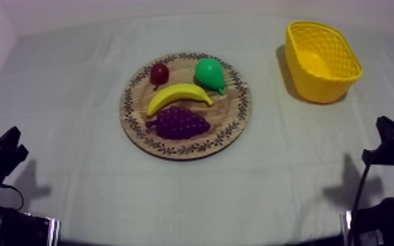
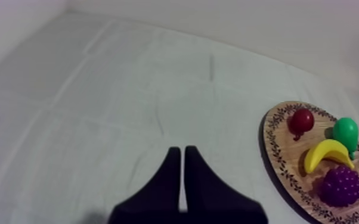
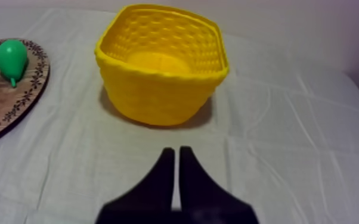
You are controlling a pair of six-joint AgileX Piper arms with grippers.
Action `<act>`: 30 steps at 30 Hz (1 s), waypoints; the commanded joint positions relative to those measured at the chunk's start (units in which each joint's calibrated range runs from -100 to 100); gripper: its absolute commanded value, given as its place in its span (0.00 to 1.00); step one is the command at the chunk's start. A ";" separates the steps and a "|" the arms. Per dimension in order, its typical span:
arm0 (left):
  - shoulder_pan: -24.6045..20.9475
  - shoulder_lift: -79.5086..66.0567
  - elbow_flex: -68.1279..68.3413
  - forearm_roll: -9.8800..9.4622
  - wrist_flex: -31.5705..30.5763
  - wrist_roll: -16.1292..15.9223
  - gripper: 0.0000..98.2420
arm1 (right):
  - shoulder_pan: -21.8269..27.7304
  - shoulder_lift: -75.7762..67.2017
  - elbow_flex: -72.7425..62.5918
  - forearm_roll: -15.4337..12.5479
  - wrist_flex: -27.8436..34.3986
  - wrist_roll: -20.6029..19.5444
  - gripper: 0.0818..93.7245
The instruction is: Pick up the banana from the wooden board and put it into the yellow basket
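Top view: the banana (image 1: 179, 96) lies on the wooden board (image 1: 231, 119); left claw (image 2: 182, 151) and right claw (image 3: 176, 151) are clenched, empty. Open the right one wide, straddling the banana's middle.

The banana (image 1: 179, 95) is plain yellow, the pear (image 1: 210, 74) bright green, the grapes (image 1: 179, 122) dark purple, and the small red fruit (image 1: 159, 73) deep red. The board (image 1: 226, 114) is light brown wood with a dark leafy rim pattern. The basket (image 1: 324, 88) is yellow with a woven lattice. The cloth (image 1: 75, 131) is grey-white.
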 commanded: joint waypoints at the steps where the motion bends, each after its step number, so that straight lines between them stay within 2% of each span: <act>1: 0.02 0.00 0.01 0.00 0.00 0.00 0.00 | 0.02 -0.03 0.04 -0.01 -0.07 0.01 0.00; 18: 0.02 0.00 0.01 0.00 0.00 0.00 0.00 | 0.02 -0.03 0.04 -0.01 -0.07 -0.06 0.01; 30: 0.02 0.00 0.01 0.00 0.00 0.00 0.00 | 0.35 -0.03 0.04 -0.34 -0.04 2.34 0.00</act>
